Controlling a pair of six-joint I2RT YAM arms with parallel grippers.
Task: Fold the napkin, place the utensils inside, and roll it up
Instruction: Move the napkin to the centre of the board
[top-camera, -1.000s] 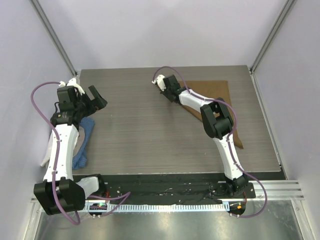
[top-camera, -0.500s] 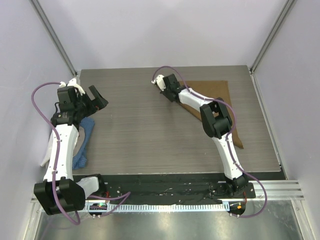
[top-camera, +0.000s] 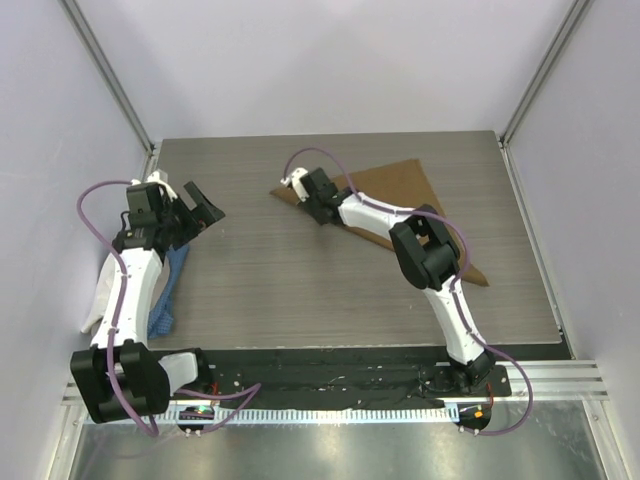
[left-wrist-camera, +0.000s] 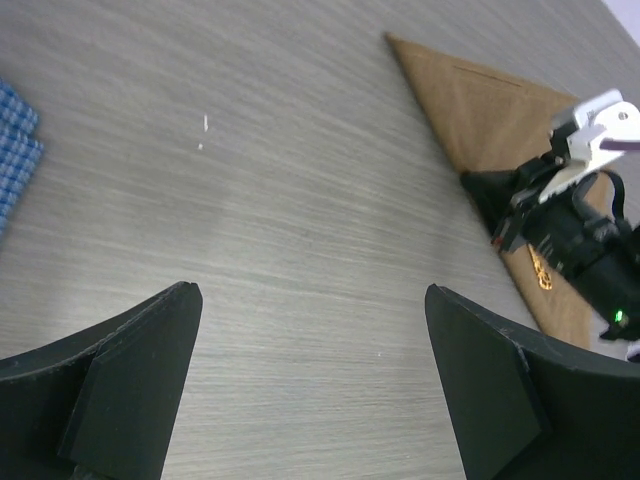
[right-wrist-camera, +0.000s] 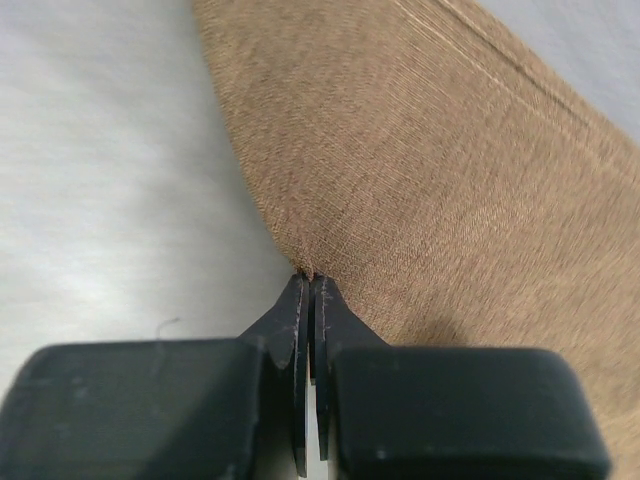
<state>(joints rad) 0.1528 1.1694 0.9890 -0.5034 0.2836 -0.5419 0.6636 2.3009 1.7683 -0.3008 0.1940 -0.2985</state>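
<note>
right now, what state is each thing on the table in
tan-brown cloth napkin: lying flat on the table in a triangle shape, pinched partway along its long edge
right claw: shut on the napkin's edge
left claw: open, above bare table, holding nothing
blue checked cloth: bunched at the table's left edge, partly under the left arm, untouched

No writing, label, brand, number or sign can be read in any of the views. The only candidate is a small gold mark (left-wrist-camera: 541, 270) on the napkin (left-wrist-camera: 480, 100), seen from the left wrist. It is too small and blurred to tell whether it is lettering at all.
</note>
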